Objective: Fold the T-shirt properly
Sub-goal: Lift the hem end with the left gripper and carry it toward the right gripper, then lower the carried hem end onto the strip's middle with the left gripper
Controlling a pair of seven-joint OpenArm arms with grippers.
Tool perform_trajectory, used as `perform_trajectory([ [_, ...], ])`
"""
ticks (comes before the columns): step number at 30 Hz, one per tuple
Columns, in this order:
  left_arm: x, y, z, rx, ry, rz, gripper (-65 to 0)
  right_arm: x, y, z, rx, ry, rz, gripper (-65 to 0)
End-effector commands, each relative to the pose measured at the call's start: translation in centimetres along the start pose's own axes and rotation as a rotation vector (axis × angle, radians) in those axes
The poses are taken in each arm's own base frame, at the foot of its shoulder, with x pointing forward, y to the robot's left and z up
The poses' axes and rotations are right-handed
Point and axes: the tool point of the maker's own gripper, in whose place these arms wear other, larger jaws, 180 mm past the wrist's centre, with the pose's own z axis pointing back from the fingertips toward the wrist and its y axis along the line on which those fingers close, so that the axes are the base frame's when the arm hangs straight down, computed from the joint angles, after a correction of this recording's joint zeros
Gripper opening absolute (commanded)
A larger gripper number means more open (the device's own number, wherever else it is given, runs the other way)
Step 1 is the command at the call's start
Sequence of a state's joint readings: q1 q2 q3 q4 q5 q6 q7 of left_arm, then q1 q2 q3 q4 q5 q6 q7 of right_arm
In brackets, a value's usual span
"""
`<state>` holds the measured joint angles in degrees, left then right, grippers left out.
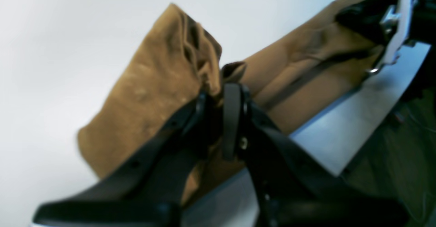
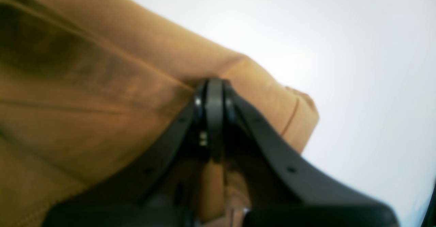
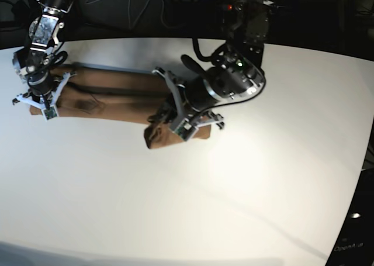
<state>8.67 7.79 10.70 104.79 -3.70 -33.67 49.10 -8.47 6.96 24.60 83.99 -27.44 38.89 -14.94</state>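
Both sets of fingers, left (image 1: 223, 94) and right (image 2: 214, 87), pinch the T-shirt (image 3: 111, 93) ends. Lift both together, evenly, keeping the cloth flat.

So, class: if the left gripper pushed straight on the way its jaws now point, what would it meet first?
The T-shirt: the left gripper is already shut on a bunched fold of it, so cloth comes first. Beyond that lies the white table, though depth is hard to judge.

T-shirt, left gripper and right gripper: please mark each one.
T-shirt (image 3: 111, 93): base view, middle of the cloth.
left gripper (image 1: 218, 94): left wrist view, between fingertips.
right gripper (image 2: 213, 84): right wrist view, between fingertips.
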Motion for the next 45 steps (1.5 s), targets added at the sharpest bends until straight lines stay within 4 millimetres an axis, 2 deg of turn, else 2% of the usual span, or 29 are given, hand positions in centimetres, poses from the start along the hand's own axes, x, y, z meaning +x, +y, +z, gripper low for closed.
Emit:
perform_trajectory([
  [1, 1.3, -0.5, -0.2, -0.019, -0.045, -0.005, -62.4, -1.2, 0.2, 0.0, 0.016, 0.057, 0.021, -64.3],
  [11, -1.3, -1.0, -2.7, -0.053, -0.008, 0.082, -62.5, -1.2, 0.2, 0.0, 0.016, 0.057, 0.021, -64.3],
  [13, -1.2, -1.1, -3.2, -0.061, -0.012, 0.086, -62.5, -1.2, 0.2, 0.0, 0.016, 0.059, 0.021, -64.3],
  [16, -1.6, -2.5, -4.0, -0.102, 0.011, 0.077, -62.5, -1.2, 0.2, 0.0, 0.016, 0.059, 0.021, -64.3],
  [28, -0.8, -2.5, -4.7, -0.112, -0.022, 0.073, -62.5, -0.6, 1.0, -0.2, 0.038, 0.05, 0.044, -64.3],
  [31, -1.9, -3.0, -5.2, -0.129, 0.005, 0.084, -62.5, -0.6, 1.0, -0.2, 0.038, 0.05, 0.044, -64.3],
  [34, -2.9, -4.6, -5.9, -0.172, 0.038, 0.074, -62.5, -0.6, 1.0, -0.2, 0.038, 0.05, 0.044, -64.3],
  [38, -2.9, -5.3, -6.0, -0.19, 0.043, 0.065, -62.5, -0.6, 1.0, -0.2, 0.038, 0.05, 0.044, -64.3],
  [43, -3.0, -5.3, -6.1, -0.19, 0.045, 0.066, -62.5, -0.6, 1.0, -0.2, 0.038, 0.05, 0.044, -64.3],
  [45, -3.6, -5.4, -6.2, -0.194, 0.061, 0.073, -62.5, -0.6, 1.0, -0.2, 0.038, 0.05, 0.044, -64.3],
])
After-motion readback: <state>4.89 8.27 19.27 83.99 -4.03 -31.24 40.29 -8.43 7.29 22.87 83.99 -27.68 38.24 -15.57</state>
